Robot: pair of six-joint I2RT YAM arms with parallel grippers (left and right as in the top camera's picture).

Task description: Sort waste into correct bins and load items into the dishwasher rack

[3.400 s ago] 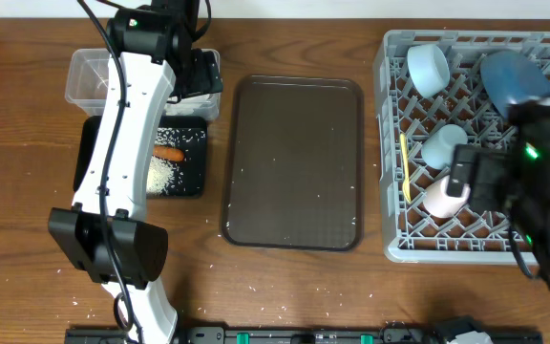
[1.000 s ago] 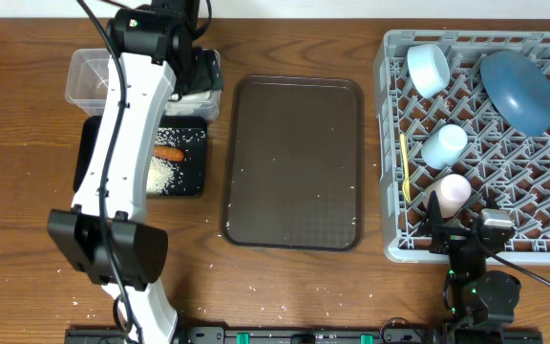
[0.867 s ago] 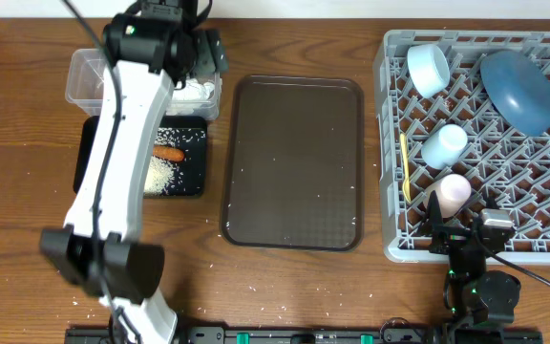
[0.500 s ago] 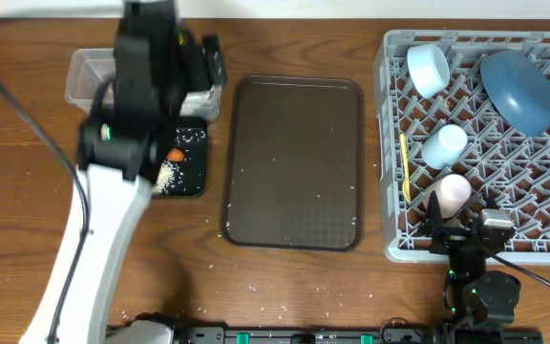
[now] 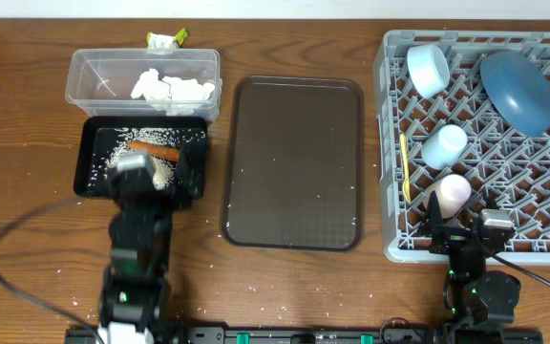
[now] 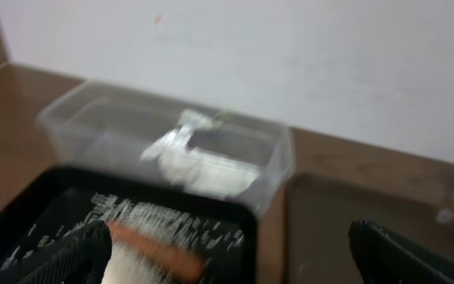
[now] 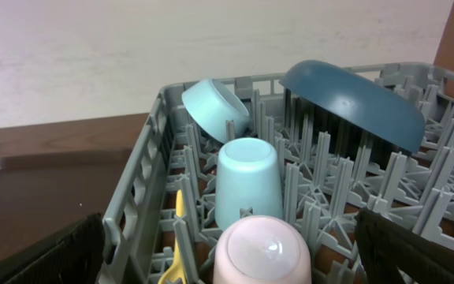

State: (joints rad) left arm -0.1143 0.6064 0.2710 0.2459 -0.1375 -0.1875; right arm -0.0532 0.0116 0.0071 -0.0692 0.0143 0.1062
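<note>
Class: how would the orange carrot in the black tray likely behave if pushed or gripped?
The carrot looks straight, so probably stiff. Its rounded, elongated shape suggests it may roll. Loose rice grains beside it could let it slide.

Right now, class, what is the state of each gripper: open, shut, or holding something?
Left gripper: open, fingers wide apart, holding nothing.
Right gripper: open, fingers wide apart, holding nothing.

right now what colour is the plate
Dark blue; the plate shows best in the right wrist view.
</note>
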